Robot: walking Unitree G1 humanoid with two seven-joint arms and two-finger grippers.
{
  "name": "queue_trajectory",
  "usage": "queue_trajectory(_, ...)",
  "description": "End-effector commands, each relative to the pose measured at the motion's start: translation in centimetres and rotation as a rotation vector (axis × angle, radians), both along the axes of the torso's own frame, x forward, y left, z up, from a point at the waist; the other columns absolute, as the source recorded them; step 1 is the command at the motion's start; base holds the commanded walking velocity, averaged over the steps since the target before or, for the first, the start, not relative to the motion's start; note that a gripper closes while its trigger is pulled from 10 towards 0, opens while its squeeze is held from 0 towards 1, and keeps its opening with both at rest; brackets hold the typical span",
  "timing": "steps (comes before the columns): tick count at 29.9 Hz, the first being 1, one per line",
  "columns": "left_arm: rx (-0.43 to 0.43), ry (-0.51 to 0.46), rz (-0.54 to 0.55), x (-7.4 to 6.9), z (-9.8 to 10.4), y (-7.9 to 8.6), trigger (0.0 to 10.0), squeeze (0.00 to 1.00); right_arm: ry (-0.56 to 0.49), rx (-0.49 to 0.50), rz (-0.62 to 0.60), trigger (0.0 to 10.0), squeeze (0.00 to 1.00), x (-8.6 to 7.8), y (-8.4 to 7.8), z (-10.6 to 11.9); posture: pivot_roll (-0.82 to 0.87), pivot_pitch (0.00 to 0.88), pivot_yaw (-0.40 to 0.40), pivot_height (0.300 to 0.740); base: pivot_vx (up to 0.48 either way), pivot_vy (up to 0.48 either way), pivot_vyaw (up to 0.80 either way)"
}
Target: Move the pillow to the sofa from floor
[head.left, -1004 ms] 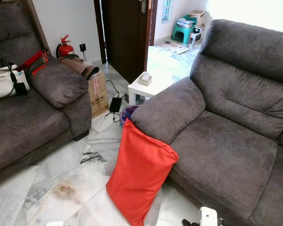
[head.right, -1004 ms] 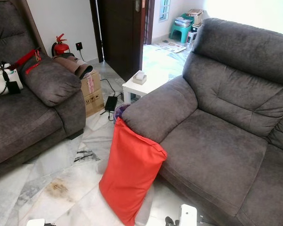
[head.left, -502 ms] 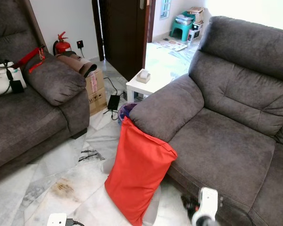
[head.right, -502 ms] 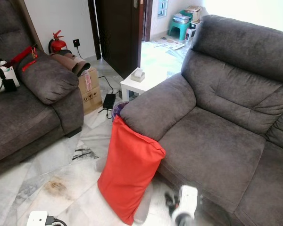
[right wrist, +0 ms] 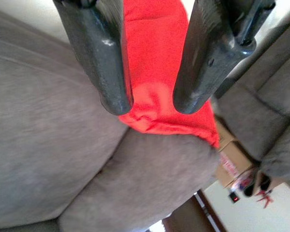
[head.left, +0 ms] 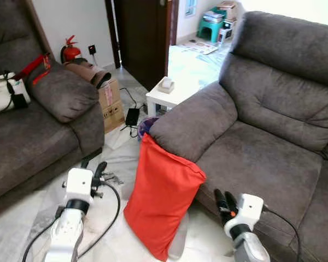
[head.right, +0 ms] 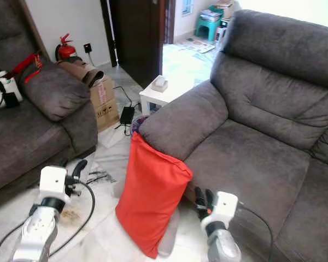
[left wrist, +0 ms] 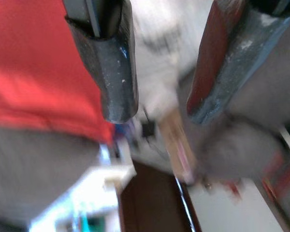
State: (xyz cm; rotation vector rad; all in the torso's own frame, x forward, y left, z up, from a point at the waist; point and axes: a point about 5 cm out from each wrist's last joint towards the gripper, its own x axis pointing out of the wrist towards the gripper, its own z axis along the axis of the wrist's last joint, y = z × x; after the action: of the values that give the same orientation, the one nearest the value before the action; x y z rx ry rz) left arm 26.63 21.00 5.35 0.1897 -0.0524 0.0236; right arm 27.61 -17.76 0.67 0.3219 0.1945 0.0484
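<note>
Right wrist view: right gripper (right wrist: 152, 104) fingers apart, empty, aimed at red pillow (head.left: 163, 202). Left gripper (head.left: 93, 171) also apart, off to side. Pillow upright on floor (head.left: 106, 229), leaning on sofa (head.left: 262, 158) arm. Risk imo: one-sided pinch, soft cover slips, pillow flops.

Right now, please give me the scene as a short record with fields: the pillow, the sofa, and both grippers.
pillow: red pillow, standing on the floor, leaning against the sofa arm
sofa: grey sofa, seat free for the pillow
left gripper: left gripper, open, raised on the pillow's left side, apart from it
right gripper: right gripper, open, raised on the pillow's right side near the sofa front, not touching the pillow
task state: pillow not yet grasped
</note>
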Motion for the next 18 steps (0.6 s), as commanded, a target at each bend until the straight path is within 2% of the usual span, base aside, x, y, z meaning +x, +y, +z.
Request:
queue_trajectory(1,0.01,0.013,-0.025,-0.5,0.2,-0.2,10.0,0.0,-0.022,0.004,-0.032,10.0,0.0,-0.1,-0.2,0.2,0.05,0.05,0.019,0.74,0.0,0.0,0.0)
queue_trajectory(10,-0.016,0.057,-0.017,-1.8,0.1,-0.4,10.0,0.0,-0.071,-0.007,-0.083,10.0,0.0,-0.8,-0.9,0.8,0.04,0.017,0.024,0.74,0.0,0.0,0.0)
queue_trajectory(15,-0.014,0.072,-0.028,-1.8,0.2,-0.6,10.0,0.0,-0.036,-0.021,-0.066,10.0,0.0,-0.8,-0.8,0.5,0.04,0.017,0.024,0.74,0.0,0.0,0.0)
queue_trajectory(18,-0.016,0.075,-0.028,-1.6,0.5,-0.7,10.0,0.0,-0.014,-0.02,-0.07,10.0,0.0,-0.6,-0.8,0.5,0.04,0.008,0.026,0.725,0.0,0.0,0.0)
